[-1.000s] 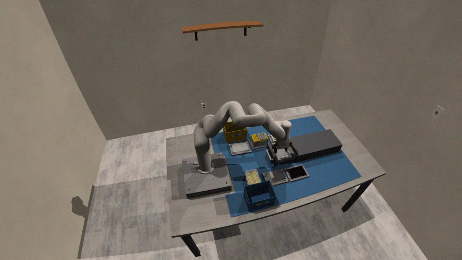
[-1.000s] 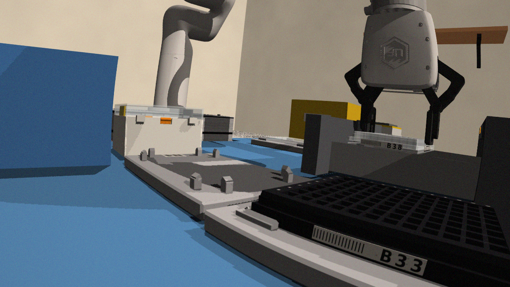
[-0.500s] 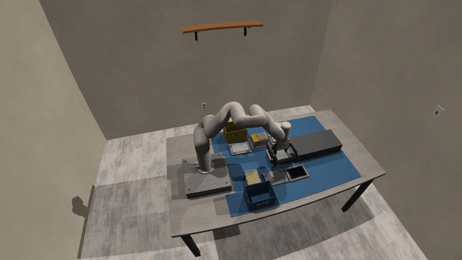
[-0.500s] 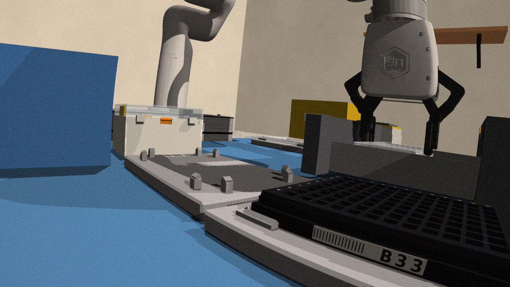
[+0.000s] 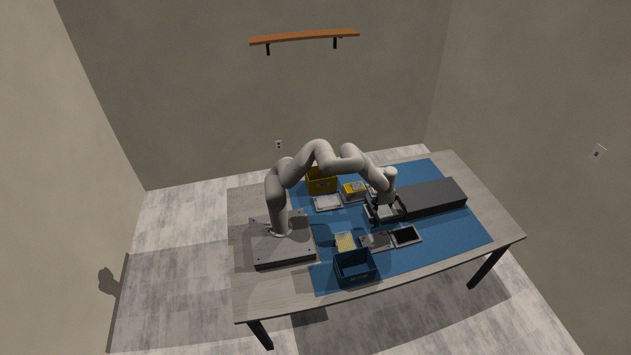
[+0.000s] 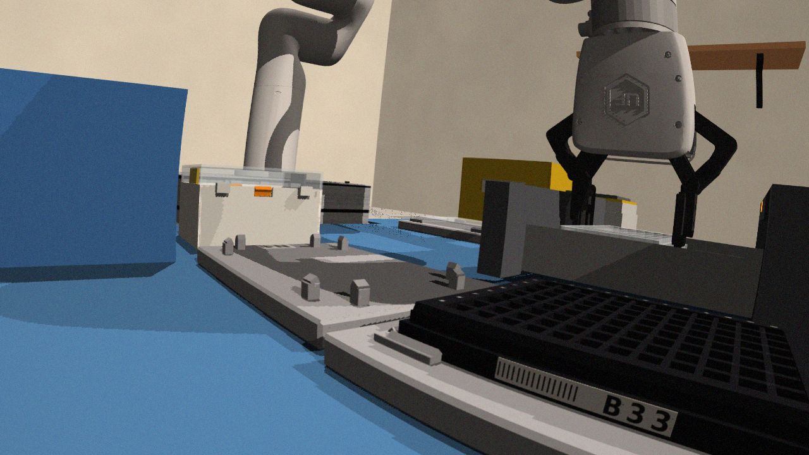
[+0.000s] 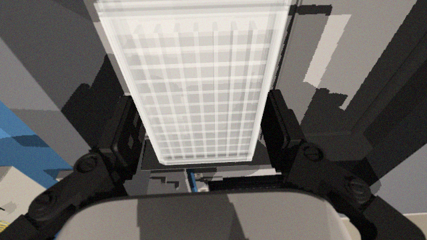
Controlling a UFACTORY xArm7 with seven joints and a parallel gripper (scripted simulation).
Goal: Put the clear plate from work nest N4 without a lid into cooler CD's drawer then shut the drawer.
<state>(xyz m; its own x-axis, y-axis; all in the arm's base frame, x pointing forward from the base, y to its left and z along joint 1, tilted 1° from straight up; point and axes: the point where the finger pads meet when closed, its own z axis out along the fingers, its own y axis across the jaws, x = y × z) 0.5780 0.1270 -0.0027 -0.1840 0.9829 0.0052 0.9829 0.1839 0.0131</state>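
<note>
Placing step — jaws clamped across the clear plate (image 7: 200, 90), lowered inside the open drawer (image 6: 639, 265); next, seat it flat between the ribs — then release

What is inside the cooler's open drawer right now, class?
The clear plate sits low inside the drawer, with the gripper shut on its long sides. The near drawer wall hides the floor and ribs beneath.

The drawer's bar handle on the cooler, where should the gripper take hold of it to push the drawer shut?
Judging from the top view, grip the bar handle near its middle, coming straight down from above: it runs across the open drawer front, facing the arm's base. First the gripper must release the clear plate.
</note>
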